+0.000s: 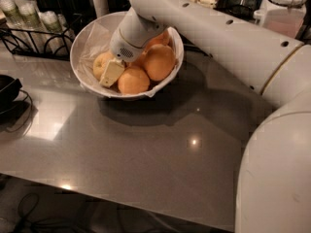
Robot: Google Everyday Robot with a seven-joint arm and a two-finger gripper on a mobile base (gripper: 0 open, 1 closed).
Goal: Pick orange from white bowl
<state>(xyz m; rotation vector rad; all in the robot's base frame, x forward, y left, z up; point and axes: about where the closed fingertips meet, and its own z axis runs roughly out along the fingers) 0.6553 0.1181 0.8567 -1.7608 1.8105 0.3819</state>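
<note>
The white bowl [79, 40], lined with crinkled plastic, stands at the back left of the grey table [146, 154]. The pale yellowish orange [100, 62] lies at its left side, next to several deeper-orange oranges [159, 61]. My gripper [112, 73] reaches down into the bowl from the right and rests against the pale orange's right side, between it and the front orange [133, 81]. My wrist covers part of the fruit behind it.
A black wire rack with small bottles [29, 18] stands behind the bowl at the left. A black object with a cable [7, 89] lies at the left edge. A lidded jar [286, 11] stands at the back right. My arm [233, 38] spans the right side.
</note>
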